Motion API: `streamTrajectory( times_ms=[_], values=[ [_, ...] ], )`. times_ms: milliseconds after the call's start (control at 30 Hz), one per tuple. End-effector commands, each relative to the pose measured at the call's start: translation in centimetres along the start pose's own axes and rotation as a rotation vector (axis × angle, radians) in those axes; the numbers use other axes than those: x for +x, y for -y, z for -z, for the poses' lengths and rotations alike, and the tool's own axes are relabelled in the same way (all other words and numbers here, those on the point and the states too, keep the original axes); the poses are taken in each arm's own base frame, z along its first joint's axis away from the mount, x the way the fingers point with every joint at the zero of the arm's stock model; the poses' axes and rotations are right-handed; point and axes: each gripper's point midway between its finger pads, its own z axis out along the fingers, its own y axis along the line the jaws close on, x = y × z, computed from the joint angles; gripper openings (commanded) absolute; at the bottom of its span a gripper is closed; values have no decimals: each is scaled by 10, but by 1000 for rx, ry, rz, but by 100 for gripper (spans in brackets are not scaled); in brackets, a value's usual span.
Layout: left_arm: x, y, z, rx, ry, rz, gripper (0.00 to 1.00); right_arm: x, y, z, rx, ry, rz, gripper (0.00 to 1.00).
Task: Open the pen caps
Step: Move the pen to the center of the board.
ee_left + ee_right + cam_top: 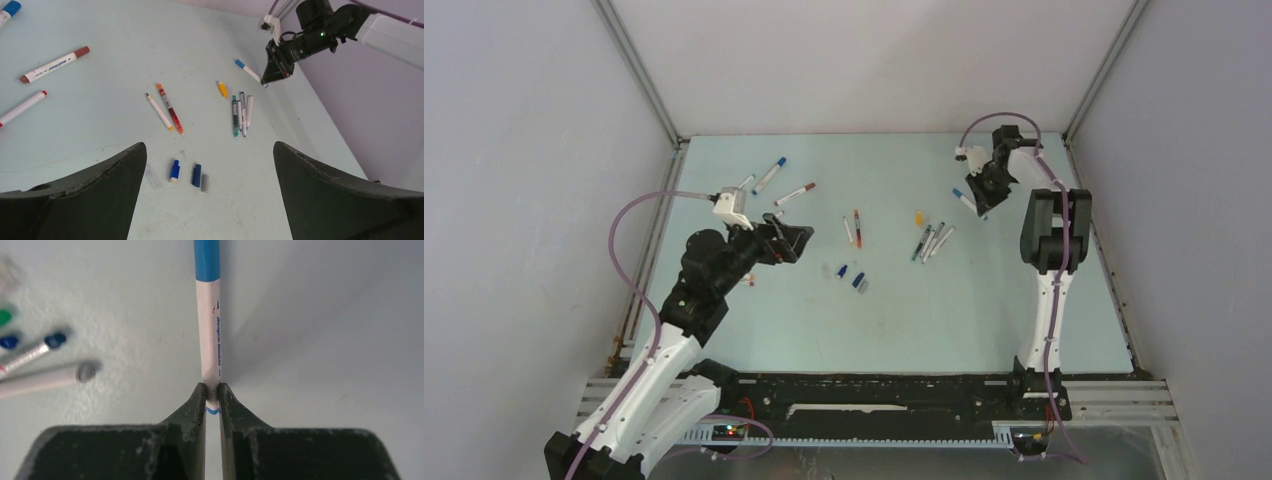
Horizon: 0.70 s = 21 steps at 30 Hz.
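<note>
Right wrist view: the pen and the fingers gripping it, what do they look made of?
Pen: probably plastic, a smooth white barrel with printed blue lettering and a solid blue cap. Fingers: dark matte plastic or rubber, hard to tell which; edges look scuffed and dusty.

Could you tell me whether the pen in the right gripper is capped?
Capped: the blue plastic cap sits on the slim white pen barrel that the right gripper clamps.

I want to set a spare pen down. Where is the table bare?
Bare: the wide near strip between the loose blue caps and the arm bases, and the far strip by the back wall. Crowded: mid-table, around the pen cluster and orange cap.
</note>
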Motion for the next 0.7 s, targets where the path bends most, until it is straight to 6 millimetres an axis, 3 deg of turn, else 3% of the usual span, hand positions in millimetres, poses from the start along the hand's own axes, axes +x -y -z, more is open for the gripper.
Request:
streamTrajectory(
  times_ms=[0,200,667],
  values=[
    [-7,14,8,62,37,19,98,46,-1,28,63,-104,-88,3],
    [-4,17,13,83,40,30,98,75,-12,30,64,-117,-133,10],
    [0,19,15,103,37,29,98,58,-9,20,41,-111,-158,30]
  ],
)
